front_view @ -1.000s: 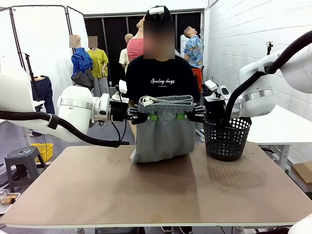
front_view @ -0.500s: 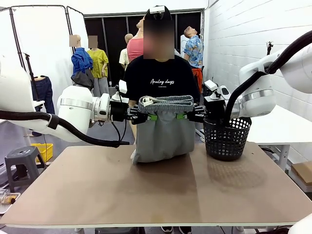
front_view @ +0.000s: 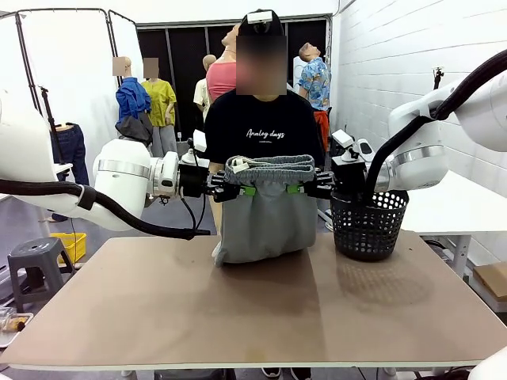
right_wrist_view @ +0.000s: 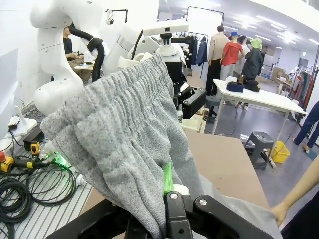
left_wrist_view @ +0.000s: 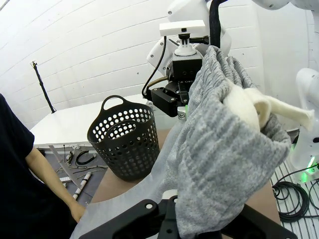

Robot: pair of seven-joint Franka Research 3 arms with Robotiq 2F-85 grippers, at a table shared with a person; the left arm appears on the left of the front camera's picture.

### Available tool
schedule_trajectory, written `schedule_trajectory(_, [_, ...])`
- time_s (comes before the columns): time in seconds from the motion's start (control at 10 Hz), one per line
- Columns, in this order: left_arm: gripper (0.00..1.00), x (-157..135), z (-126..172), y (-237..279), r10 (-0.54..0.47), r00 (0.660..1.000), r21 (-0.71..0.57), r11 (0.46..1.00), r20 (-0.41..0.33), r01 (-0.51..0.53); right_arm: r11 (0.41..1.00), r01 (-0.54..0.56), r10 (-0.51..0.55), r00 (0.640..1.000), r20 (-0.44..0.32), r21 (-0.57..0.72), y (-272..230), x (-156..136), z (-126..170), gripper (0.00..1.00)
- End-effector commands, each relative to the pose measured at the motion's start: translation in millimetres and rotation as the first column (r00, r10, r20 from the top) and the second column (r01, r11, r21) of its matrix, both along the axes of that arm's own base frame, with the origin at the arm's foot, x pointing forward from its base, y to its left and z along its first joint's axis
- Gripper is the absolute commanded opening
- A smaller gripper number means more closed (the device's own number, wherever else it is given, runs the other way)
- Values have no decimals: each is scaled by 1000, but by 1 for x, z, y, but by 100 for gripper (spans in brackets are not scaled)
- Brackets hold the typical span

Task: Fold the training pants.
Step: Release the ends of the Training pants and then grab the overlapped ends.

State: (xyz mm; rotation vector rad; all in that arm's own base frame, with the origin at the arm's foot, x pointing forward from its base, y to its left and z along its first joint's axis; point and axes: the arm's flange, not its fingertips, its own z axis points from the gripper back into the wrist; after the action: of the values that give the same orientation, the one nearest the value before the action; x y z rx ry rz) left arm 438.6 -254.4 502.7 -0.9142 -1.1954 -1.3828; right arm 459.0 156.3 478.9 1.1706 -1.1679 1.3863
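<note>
Jaws pressed tight on cloth at both sides. Left gripper (front_view: 244,190): pinching left end of gathered waistband of training pants (front_view: 265,226). Right gripper (front_view: 297,189): pinching right end. Pants hanging stretched between the two, waistband up, lower part touching table (front_view: 238,317) near far edge, just before person (front_view: 261,127). Black basket (front_view: 368,226) on table, just right of pants.

A white painted brick wall (front_view: 396,55) runs along 2 o'clock. White fabric screens (front_view: 63,71) stand at 10 o'clock and dark panels (front_view: 170,55) at 12. A grey stool (front_view: 33,265) and a yellow crate (front_view: 73,245) sit on the grey floor (front_view: 20,233) at 8 o'clock, and a white table (front_view: 463,207) stands at 3.
</note>
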Motion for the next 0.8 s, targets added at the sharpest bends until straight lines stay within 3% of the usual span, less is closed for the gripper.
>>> schedule_trajectory(0.0, [0, -4, 0, -1, 14, 1000, -17, 1000, 18, -14, 1000, -11, 11, 1000, 11, 11, 0, -2, 1, 0])
schedule_trajectory(0.7, [0, -4, 0, -1, 14, 1000, -17, 1000, 18, -14, 1000, -11, 11, 1000, 11, 11, 0, -2, 1, 0])
